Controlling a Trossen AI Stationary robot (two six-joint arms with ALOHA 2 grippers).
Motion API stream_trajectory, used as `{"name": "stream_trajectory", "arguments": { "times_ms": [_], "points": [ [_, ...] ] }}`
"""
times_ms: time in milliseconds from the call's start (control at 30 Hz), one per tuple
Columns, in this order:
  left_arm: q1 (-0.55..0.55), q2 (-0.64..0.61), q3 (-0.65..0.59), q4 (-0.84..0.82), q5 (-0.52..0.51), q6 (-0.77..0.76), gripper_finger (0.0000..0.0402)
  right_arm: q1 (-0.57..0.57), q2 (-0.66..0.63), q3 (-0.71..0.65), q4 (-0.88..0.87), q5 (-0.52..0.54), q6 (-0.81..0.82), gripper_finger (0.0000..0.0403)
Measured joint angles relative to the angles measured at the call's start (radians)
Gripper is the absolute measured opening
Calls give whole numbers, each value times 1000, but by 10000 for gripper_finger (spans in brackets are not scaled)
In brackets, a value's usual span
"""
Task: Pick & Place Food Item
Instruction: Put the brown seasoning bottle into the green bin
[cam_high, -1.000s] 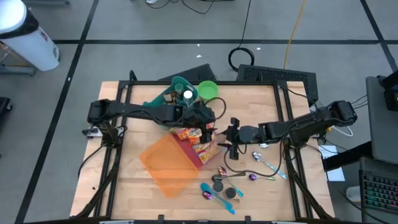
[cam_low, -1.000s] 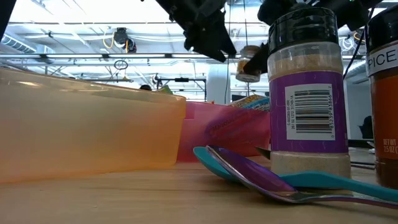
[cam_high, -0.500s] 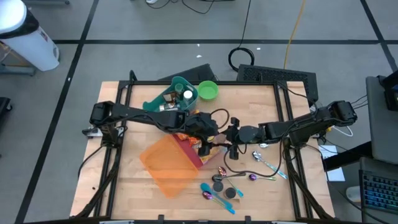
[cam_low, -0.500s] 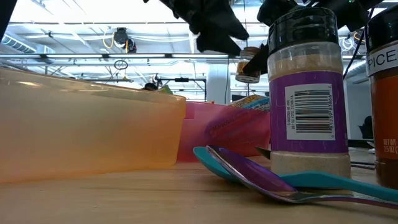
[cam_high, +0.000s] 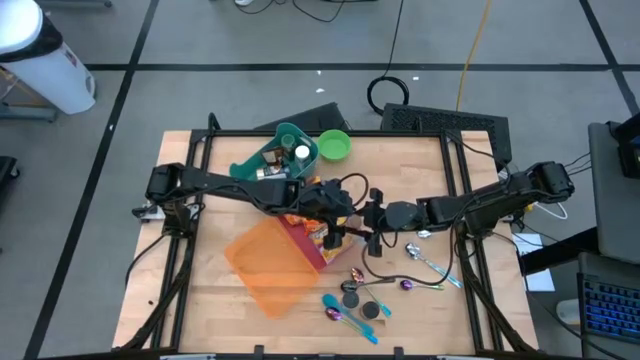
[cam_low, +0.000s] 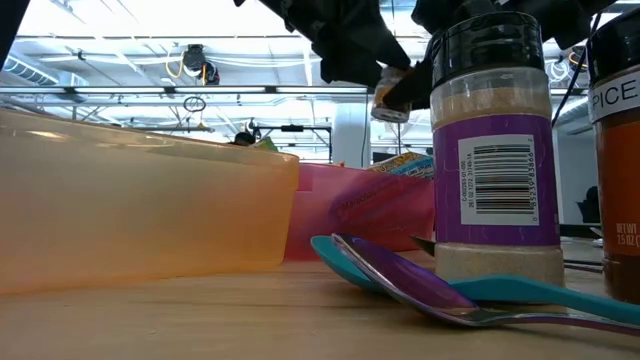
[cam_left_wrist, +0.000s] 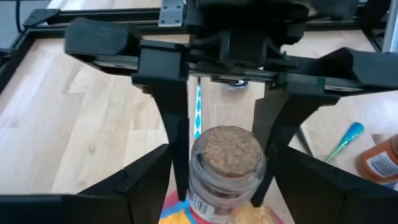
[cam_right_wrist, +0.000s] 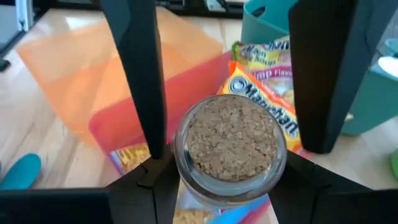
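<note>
Right gripper (cam_right_wrist: 227, 155) fingers clamp a cork-stoppered jar (cam_right_wrist: 229, 149) above the red bin (cam_high: 305, 240). Left gripper (cam_high: 335, 225) faces it, fingers spread around the jar.

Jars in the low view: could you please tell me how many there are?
3: a purple-labelled jar up front, an orange jar at the right edge, and a cork-topped jar held aloft; others may be hidden.

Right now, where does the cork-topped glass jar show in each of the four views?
High view: mostly hidden between the two grippers at table centre.
Low view: cork-topped jar, top centre, above the pink bin.
Left wrist view: jar, bottom centre.
Right wrist view: jar, centre.
Shared landmark: the pink bin.
</note>
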Motion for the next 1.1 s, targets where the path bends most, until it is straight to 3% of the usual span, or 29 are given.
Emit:
{"name": "stream_trajectory", "arguments": {
  "times_ms": [367, 600, 867, 1100],
  "points": [
    [0, 14, 0, 13, 2, 43, 266, 3, 1, -2, 19, -22, -23, 182],
    [0, 14, 0, 2, 38, 68, 171, 3, 1, -2, 20, -23, -31, 182],
    [1, 13, 0, 9, 48, 88, 171, 4, 1, -2, 29, -25, -39, 222],
    [1, 14, 0, 31, 58, 94, 171, 4, 1, 1, 48, -26, -34, 224]
  ]
}}
